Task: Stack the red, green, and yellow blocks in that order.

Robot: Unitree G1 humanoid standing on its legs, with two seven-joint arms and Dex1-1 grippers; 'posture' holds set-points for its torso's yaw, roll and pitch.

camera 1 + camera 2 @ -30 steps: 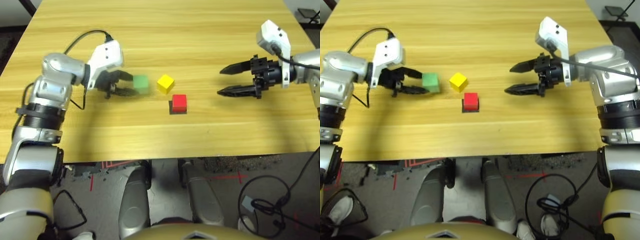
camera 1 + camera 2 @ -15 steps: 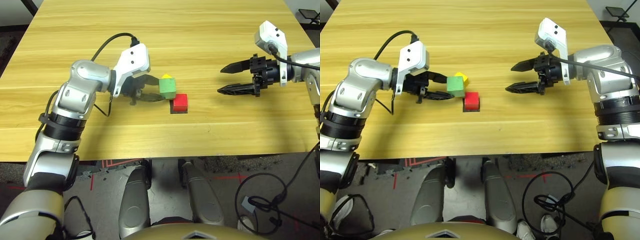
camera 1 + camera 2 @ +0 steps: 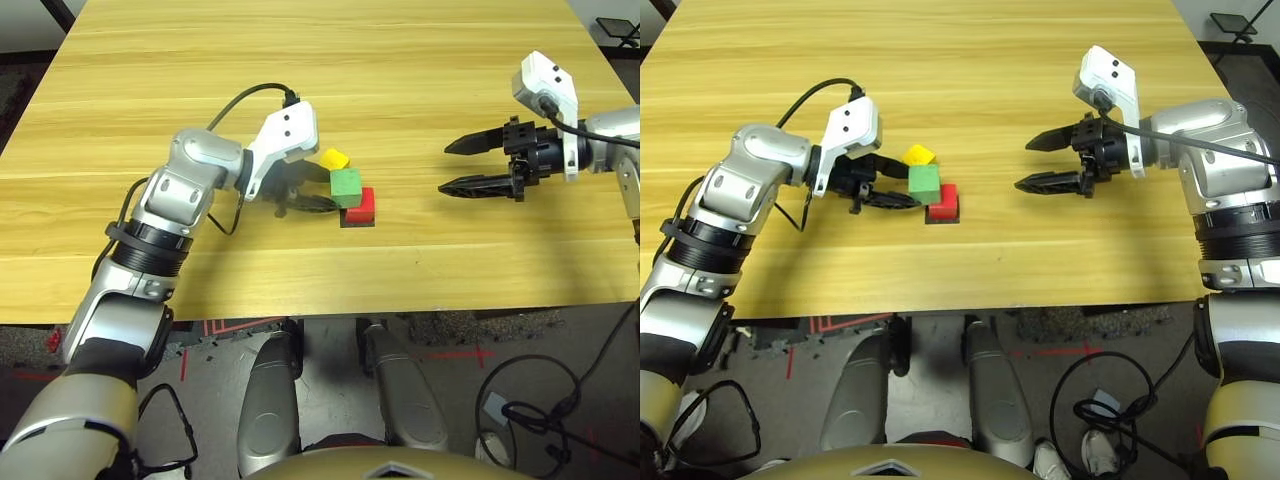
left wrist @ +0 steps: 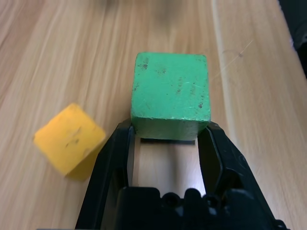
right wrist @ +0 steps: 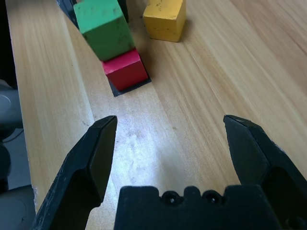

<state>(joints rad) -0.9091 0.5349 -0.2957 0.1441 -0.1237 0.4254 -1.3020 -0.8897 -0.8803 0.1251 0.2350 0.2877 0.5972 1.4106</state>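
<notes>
While the left gripper point(image 3: 325, 196) held the green block point(image 3: 346, 186) clamped between its two black fingers, the head views showed how far it had travelled in a second; from well to the left of the yellow block point(image 3: 335, 158) it had carried the cube across to hang just above and beside the red block point(image 3: 362, 203), which sat on the flat black square point(image 3: 941, 216); the green cube was not yet squarely over the red one, so the second layer was, I judged, close but unplaced; the yellow cube lay just behind them on the table point(image 3: 420, 90), untouched; the right gripper point(image 3: 1044, 163) had stayed put off to the right, jaws spread wide and empty. In the left wrist view the green block point(image 4: 171, 95) was pinched at its near end; the yellow block point(image 4: 69, 139) lay beside it below. In the right wrist view the right gripper point(image 5: 170, 139) framed bare wood; the green block point(image 5: 103, 26) overlapped the red block point(image 5: 124, 68), tilted.
</notes>
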